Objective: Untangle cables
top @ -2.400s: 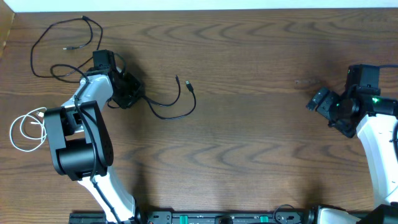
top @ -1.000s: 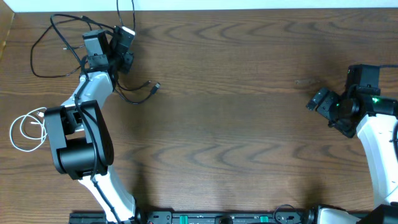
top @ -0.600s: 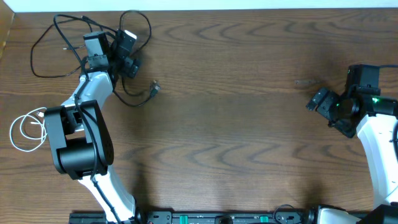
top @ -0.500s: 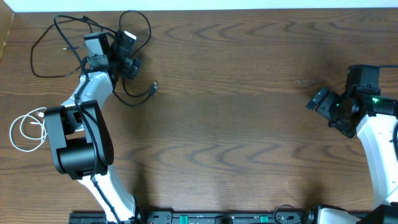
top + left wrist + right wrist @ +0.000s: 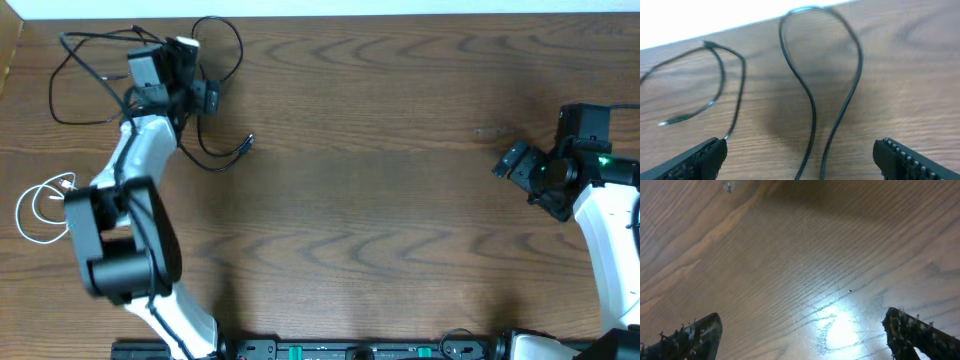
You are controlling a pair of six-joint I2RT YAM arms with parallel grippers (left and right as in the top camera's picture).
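A black cable (image 5: pixel 238 48) loops at the table's far left, and its plug end (image 5: pixel 248 142) lies lower down. My left gripper (image 5: pixel 198 72) hovers over this loop, open and holding nothing. In the left wrist view the black cable (image 5: pixel 812 112) runs as two strands between the wide-apart fingers (image 5: pixel 695 159), untouched by the left gripper (image 5: pixel 801 152). A thinner black cable (image 5: pixel 722 85) lies to the left, also visible as a thinner black cable (image 5: pixel 58 72) from above. My right gripper (image 5: pixel 515 165) rests open at the far right. The right gripper (image 5: pixel 802 330) has only bare wood below it.
A white cable (image 5: pixel 35 205) lies coiled at the left edge beside the left arm's forearm. The wooden table (image 5: pixel 380 220) meets a white wall along its far edge, close behind the black loop.
The left gripper was shut on the black cable a second ago and has opened, letting it go. The loop now lies on the table. The right arm has not moved.
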